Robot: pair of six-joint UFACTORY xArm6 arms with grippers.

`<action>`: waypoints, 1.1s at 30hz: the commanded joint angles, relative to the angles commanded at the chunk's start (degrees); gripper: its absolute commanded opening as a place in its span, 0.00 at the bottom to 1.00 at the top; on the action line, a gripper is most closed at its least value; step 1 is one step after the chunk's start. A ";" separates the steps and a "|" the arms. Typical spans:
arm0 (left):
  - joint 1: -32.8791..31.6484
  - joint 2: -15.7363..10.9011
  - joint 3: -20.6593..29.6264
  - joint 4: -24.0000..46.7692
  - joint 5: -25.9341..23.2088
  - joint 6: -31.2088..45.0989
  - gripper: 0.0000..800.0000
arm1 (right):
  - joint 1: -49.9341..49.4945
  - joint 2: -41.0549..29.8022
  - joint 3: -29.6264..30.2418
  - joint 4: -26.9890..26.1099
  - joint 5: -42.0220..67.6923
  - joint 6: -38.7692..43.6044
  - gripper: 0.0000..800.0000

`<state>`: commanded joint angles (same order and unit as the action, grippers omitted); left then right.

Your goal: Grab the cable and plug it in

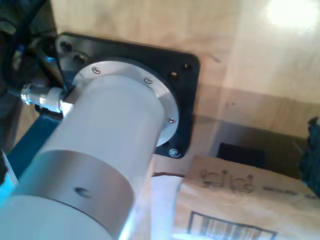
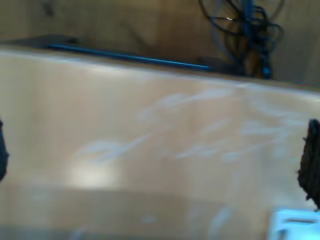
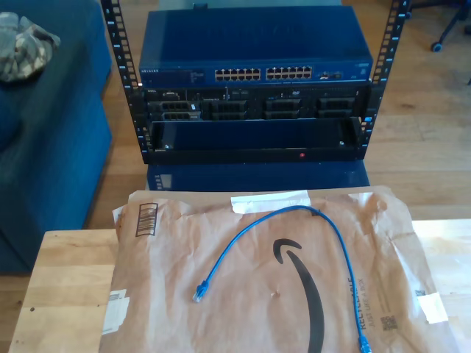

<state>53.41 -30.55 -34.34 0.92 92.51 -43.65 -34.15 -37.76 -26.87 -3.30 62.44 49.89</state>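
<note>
The exterior view gives you a wooden counter (image 3: 66, 272) with a flattened brown paper bag (image 3: 257, 294) spread over it, and behind it a rack (image 3: 254, 88) holding a blue network switch (image 3: 257, 48) with rows of ports. On the bag lies the cable (image 3: 294, 213), arched like a hoop, one plug toward the exterior view's left (image 3: 199, 296) and the other near the lower edge (image 3: 363, 343).

In the first wrist view you see a grey arm base (image 1: 100, 150) on a black plate (image 1: 185, 75) beside the bag (image 1: 240, 200); how my first pincer stands you cannot tell.

In the second wrist view, dark fingertips (image 2: 312, 160) sit at both edges over bare wood, so my second pincer (image 2: 157, 160) is spread wide with nothing between them.
</note>
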 joint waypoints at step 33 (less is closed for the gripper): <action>-14.51 4.66 0.00 -5.54 -1.05 -16.18 1.00 | 72.53 47.65 -34.81 0.09 -4.75 34.02 0.99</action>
<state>38.90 -25.89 -34.34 -4.62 91.45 -59.82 38.37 9.89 -61.68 -3.21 57.69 83.91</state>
